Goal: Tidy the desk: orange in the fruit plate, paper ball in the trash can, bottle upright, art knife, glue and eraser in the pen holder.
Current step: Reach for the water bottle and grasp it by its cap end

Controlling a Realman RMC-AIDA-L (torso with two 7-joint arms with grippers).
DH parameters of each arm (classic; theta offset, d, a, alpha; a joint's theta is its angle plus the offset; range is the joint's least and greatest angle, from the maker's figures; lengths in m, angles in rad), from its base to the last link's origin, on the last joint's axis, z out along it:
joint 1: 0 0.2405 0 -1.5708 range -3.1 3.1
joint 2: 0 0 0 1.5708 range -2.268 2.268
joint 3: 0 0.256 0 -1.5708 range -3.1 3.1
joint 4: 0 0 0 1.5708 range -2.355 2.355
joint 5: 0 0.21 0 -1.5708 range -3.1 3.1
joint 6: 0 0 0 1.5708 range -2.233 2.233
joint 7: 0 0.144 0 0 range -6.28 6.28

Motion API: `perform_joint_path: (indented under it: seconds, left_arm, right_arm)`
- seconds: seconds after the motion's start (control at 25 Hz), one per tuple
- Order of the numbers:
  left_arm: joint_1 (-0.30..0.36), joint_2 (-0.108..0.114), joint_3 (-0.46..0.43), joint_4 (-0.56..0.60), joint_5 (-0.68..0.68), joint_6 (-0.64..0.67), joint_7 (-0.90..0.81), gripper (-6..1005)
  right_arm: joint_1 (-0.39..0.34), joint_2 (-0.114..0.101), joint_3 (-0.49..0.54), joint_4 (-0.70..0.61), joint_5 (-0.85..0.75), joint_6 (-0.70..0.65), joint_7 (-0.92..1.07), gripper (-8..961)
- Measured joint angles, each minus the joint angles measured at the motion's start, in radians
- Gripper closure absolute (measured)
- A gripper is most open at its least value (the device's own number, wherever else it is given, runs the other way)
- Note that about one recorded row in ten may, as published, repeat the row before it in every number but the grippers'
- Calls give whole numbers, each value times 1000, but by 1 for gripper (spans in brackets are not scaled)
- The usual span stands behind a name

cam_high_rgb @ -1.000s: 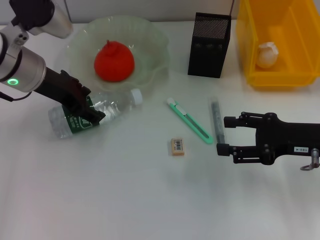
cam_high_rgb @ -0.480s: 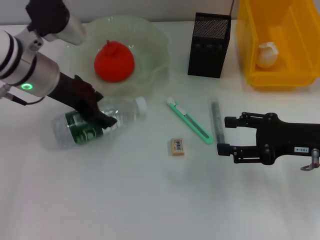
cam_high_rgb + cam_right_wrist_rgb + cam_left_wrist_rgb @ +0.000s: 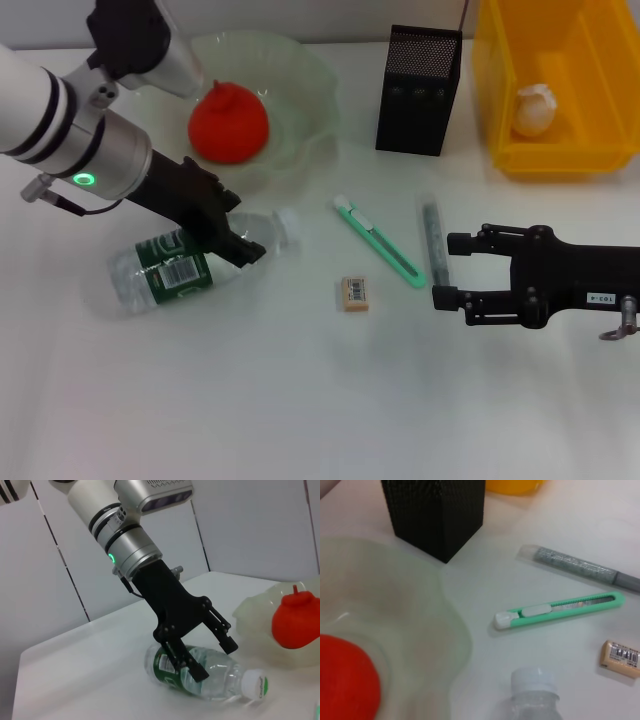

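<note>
Jaws astride bottle (image 3: 185,268), cap toward knife (image 3: 379,241)

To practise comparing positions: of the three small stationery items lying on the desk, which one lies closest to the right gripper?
The glue, the thin grey stick: its near end lies right by the right gripper. The art knife and eraser lie farther left.

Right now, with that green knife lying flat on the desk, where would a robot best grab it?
Likely mid-body, from straight above. The art knife is slim and lies flat and diagonal, so fingers should close across its narrow width. The eraser and glue lie apart from it, leaving room on both sides.
</note>
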Motion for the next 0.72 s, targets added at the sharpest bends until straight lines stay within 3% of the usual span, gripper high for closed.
perform_joint_path:
  seconds: [0.72]
  left_arm:
    - [-22, -4, 129, -65, -96, -94, -2, 200]
  right_arm:
    - [2, 0, 0, 0, 0, 1, 1, 151]
